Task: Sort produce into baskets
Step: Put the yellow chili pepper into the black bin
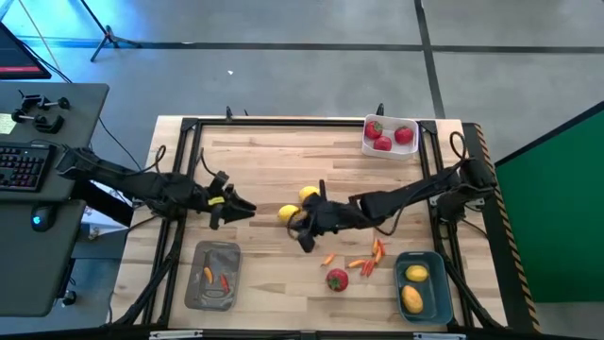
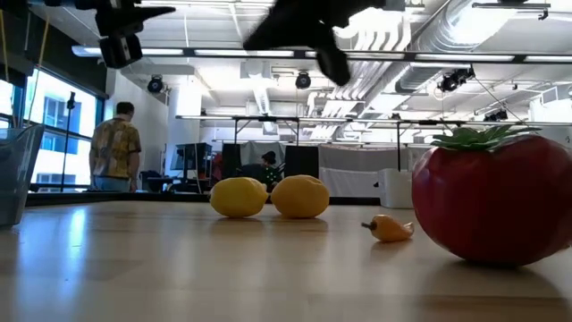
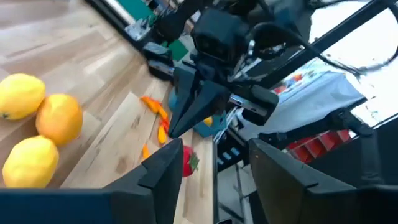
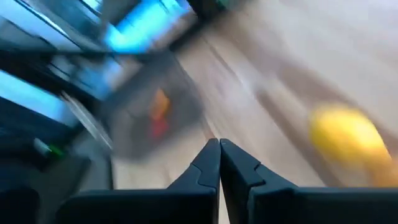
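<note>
My right hand (image 1: 304, 236) is pinched shut on nothing beside the yellow oval lemons (image 1: 298, 205) mid-desk; my left hand (image 1: 243, 210) hangs parted, empty.

Left gripper (image 1: 247, 210) parted mid-table; right gripper (image 1: 304, 238) pinched closed, empty.

No text, label, brand, number or sign can be read in any of the views. The black computer keyboard (image 1: 21, 166) on the dark side desk (image 1: 57, 283) shows only unreadable keys, and the yellow band (image 1: 218, 200) on the left arm carries no writing that can be made out. The hanging structures in the room behind the light wooden table (image 2: 179, 268) also show no legible signs.
</note>
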